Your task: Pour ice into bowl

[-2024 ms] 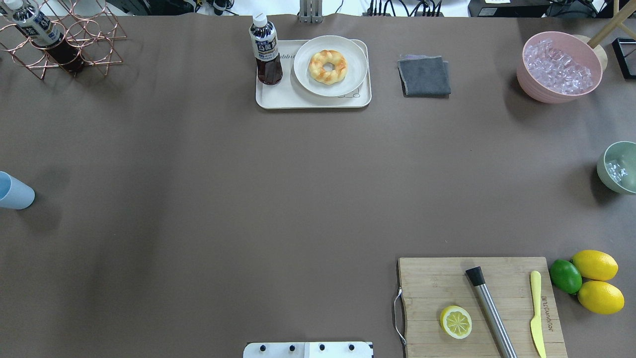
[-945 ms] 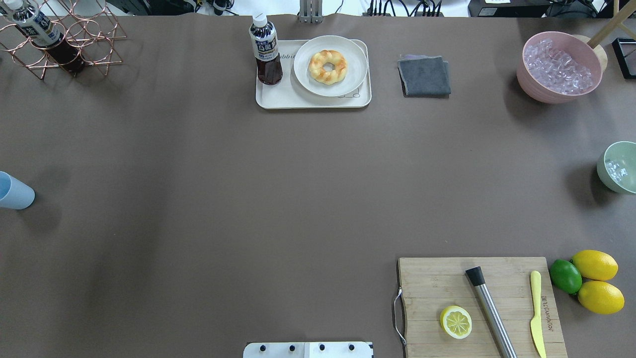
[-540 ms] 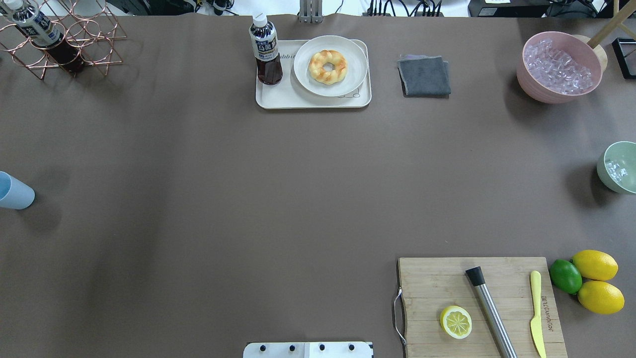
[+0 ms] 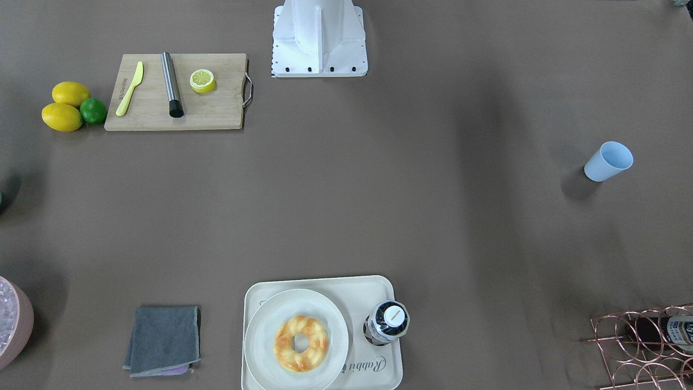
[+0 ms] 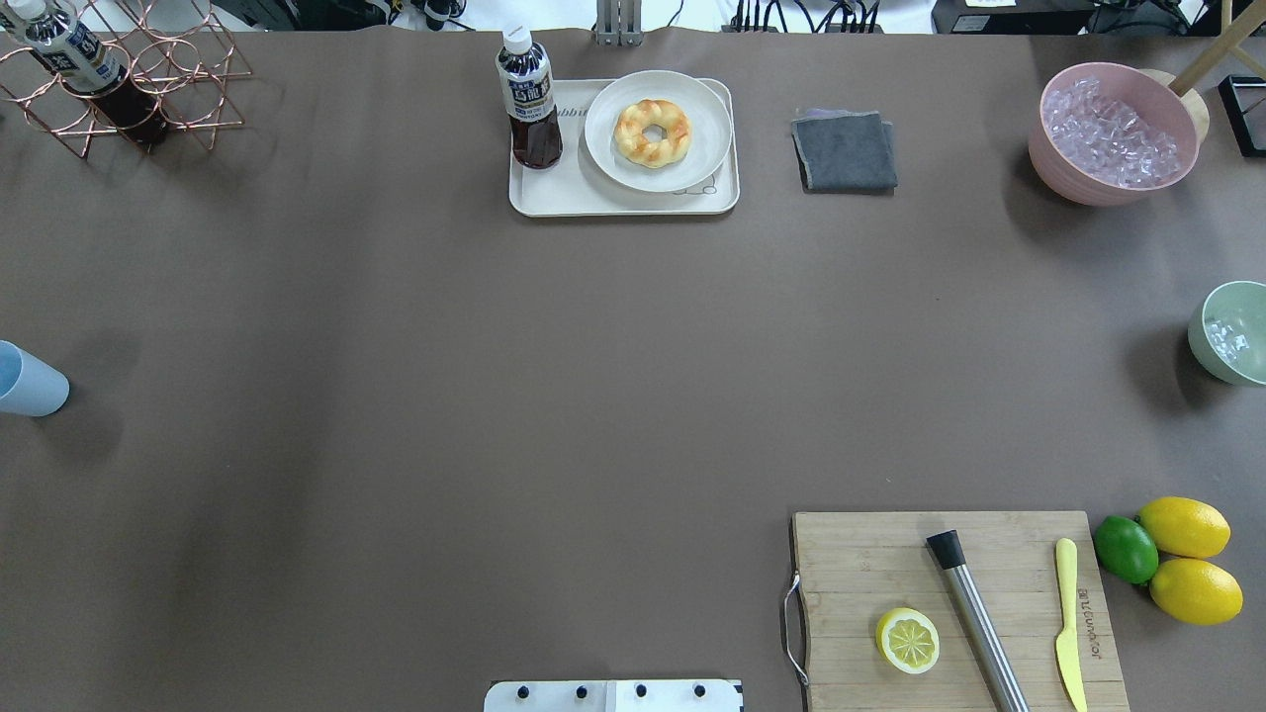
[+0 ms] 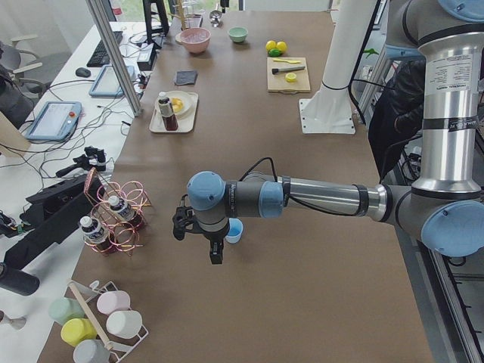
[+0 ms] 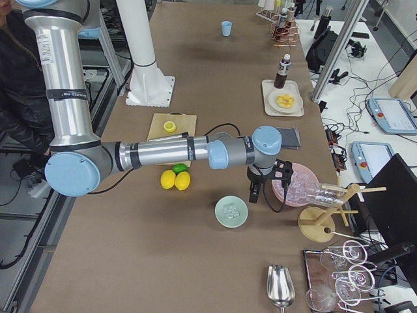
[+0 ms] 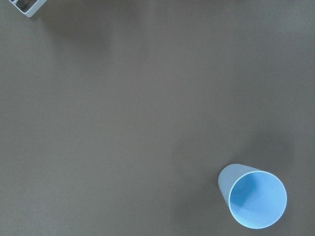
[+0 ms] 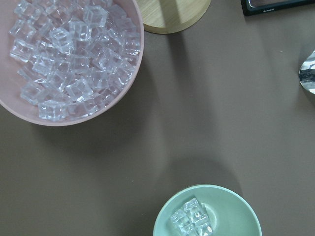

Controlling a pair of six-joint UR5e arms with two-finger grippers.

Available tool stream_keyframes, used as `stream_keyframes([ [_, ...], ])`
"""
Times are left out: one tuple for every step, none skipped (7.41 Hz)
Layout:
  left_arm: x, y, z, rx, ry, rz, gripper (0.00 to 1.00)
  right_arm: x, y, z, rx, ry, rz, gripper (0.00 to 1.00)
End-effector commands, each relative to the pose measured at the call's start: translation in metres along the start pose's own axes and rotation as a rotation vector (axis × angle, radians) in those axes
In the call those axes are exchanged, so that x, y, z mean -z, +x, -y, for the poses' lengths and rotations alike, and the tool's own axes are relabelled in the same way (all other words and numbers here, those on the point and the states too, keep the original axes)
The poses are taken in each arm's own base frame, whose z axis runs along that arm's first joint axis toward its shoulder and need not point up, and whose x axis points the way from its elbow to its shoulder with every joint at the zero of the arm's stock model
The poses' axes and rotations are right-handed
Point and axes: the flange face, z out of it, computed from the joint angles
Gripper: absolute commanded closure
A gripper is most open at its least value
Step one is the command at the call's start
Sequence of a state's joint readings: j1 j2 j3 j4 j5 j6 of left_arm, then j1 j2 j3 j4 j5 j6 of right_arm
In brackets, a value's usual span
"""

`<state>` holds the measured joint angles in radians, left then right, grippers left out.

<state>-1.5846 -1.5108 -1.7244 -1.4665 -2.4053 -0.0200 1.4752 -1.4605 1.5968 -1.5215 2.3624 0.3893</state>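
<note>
The pale mint-green bowl (image 5: 1231,336) stands at the table's right edge, partly cut off in the overhead view. It holds a few clear ice cubes (image 9: 192,222). It also shows in the exterior right view (image 7: 231,212) and the right wrist view (image 9: 231,206). My right gripper (image 7: 254,194) hangs above the table between the mint bowl and the pink bowl (image 7: 296,184). I cannot tell whether it is open or shut. My left gripper (image 6: 215,253) hangs beside the light blue cup (image 6: 234,231). I cannot tell its state either.
The pink bowl (image 5: 1113,133) is full of ice at the back right. A cutting board (image 5: 954,608) with a half lemon, muddler and knife lies front right, with lemons and a lime beside it. A tray (image 5: 623,198), a grey cloth (image 5: 844,150) and a bottle rack (image 5: 129,79) stand at the back.
The mint bowl looked shaded in the oldest frame and is lighter now. Nothing on the table has moved.
</note>
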Motion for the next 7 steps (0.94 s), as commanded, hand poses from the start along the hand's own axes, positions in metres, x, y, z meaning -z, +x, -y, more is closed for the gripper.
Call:
stream_keyframes([
  [0.0, 0.001, -0.001, -0.001, 0.001, 0.0, 0.03, -0.012, 0.022, -0.017, 0.029, 0.031, -0.003, 0.01],
  [0.001, 0.001, -0.001, -0.002, 0.002, 0.0, 0.03, -0.016, 0.028, -0.021, 0.042, 0.023, -0.006, 0.01],
  [0.001, 0.002, 0.0, -0.004, 0.002, 0.0, 0.02, -0.019, 0.032, -0.024, 0.063, 0.017, -0.009, 0.01],
  [0.002, 0.003, -0.001, -0.006, 0.003, 0.0, 0.03, -0.021, 0.038, -0.027, 0.072, 0.009, -0.012, 0.01],
  [0.001, 0.002, -0.003, -0.003, 0.001, 0.0, 0.02, -0.022, 0.042, -0.031, 0.07, 0.006, -0.01, 0.01],
  [0.001, 0.002, -0.003, -0.003, 0.001, 0.0, 0.03, -0.022, 0.046, -0.032, 0.08, 0.007, -0.012, 0.01],
  [0.001, 0.002, -0.003, -0.003, 0.001, 0.0, 0.03, -0.022, 0.048, -0.034, 0.078, 0.004, -0.011, 0.01],
])
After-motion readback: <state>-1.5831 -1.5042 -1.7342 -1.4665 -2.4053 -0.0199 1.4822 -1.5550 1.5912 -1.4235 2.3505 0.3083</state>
